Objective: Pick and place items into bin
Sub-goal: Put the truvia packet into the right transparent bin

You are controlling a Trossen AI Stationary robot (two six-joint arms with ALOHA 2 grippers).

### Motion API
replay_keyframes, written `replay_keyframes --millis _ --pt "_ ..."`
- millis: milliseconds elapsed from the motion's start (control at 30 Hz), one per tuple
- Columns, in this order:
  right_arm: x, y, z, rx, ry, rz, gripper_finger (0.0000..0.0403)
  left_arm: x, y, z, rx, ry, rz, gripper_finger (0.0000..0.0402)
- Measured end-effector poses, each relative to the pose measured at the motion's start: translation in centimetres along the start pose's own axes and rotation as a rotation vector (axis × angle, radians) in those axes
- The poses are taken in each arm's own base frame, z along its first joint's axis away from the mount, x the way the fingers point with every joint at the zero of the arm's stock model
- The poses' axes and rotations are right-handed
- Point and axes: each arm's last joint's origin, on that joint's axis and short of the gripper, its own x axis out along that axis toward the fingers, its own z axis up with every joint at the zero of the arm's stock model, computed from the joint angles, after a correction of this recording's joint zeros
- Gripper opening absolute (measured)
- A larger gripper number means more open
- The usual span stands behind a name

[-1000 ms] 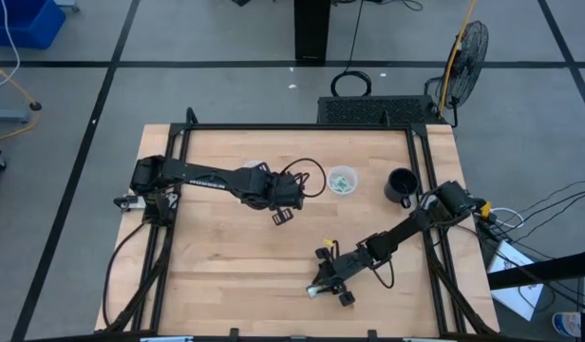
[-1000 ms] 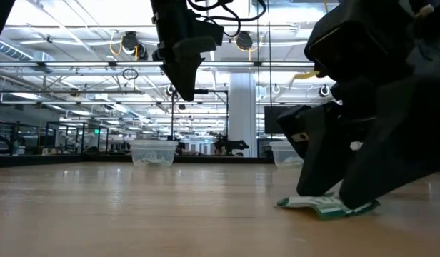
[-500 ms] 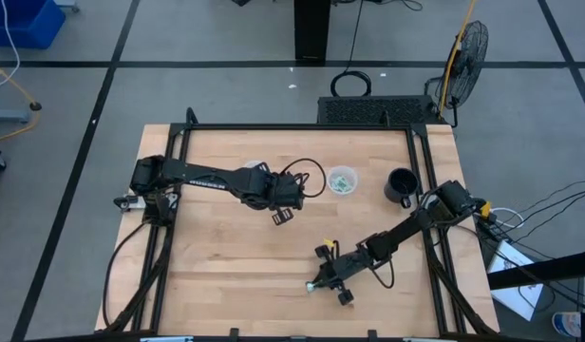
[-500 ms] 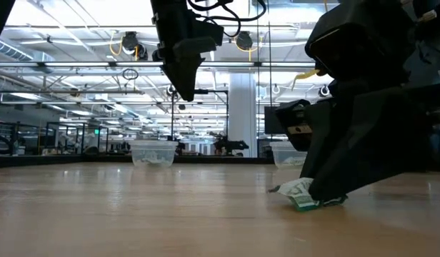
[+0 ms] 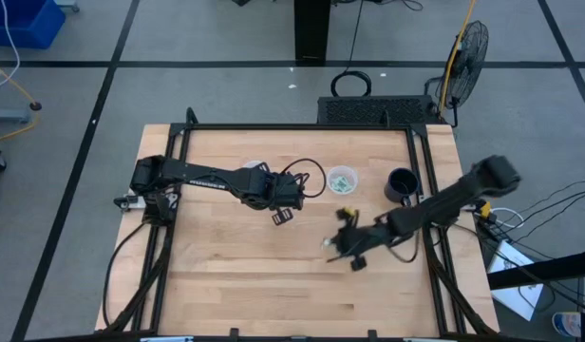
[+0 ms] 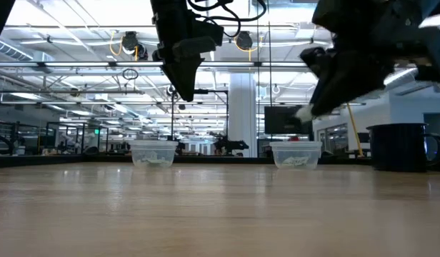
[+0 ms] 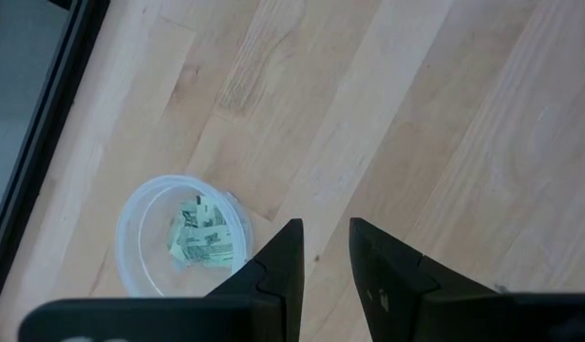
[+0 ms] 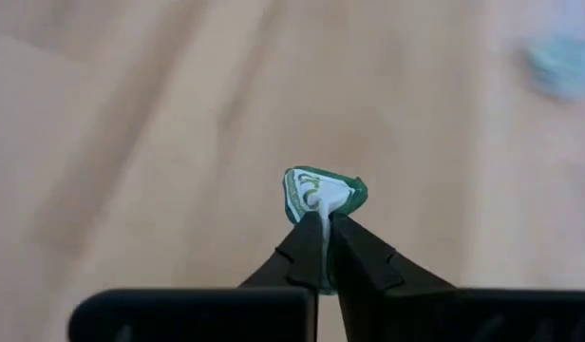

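Note:
A small green-and-white packet (image 8: 321, 193), crumpled, hangs above the table with my right gripper (image 5: 332, 243) shut on it; in the low view it shows pale at the fingertips (image 6: 303, 113). A clear cup (image 5: 342, 180) with several packets inside stands on its base toward the far side. My left gripper (image 5: 281, 216) hovers above mid-table, left of that cup, slightly open with nothing between its fingers (image 7: 283, 261). The left wrist view shows a clear cup (image 7: 183, 249) holding packets. My right gripper pinches the crumpled packet by its near edge (image 8: 321, 211) between the two fingertips. The packet bulges out beyond the tips and is lifted clear of the table.
A dark cup (image 5: 402, 185) stands right of the clear cup near the far right. The low view shows two clear containers (image 6: 154, 153) (image 6: 295, 153) and the dark cup (image 6: 398, 146) along the far side. Bare wood lies across the near half of the table.
My right gripper has shut on the packet that lay flat near the table's near edge, crumpling it. It has then risen and gone toward the far edge, toward the cups. The packet is now lifted clear of the table.

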Motion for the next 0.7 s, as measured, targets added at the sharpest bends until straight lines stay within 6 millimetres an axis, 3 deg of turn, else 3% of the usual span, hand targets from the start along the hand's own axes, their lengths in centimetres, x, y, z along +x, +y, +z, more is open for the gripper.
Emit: replay_keyframes --millis 133,267,467,700 --pt "-3.5 -2.5 -1.3 0.038 0.082 -0.053 0.0009 0.0 0.0 0.0 -0.005 0.000 0.000 0.0093" --pt "-5.0 -4.8 -3.1 0.116 0.077 -0.111 0.0009 0.0 0.0 0.0 -0.006 -0.001 -0.001 0.0093" --pt "-5.1 -8.3 -5.8 0.181 0.019 -0.276 0.0009 0.1 0.1 0.1 -0.012 0.000 0.001 0.0093" --pt "-3.5 -11.8 -9.0 0.348 -0.011 -0.382 0.0009 0.1 0.2 0.1 -0.039 -0.003 0.000 0.0093"
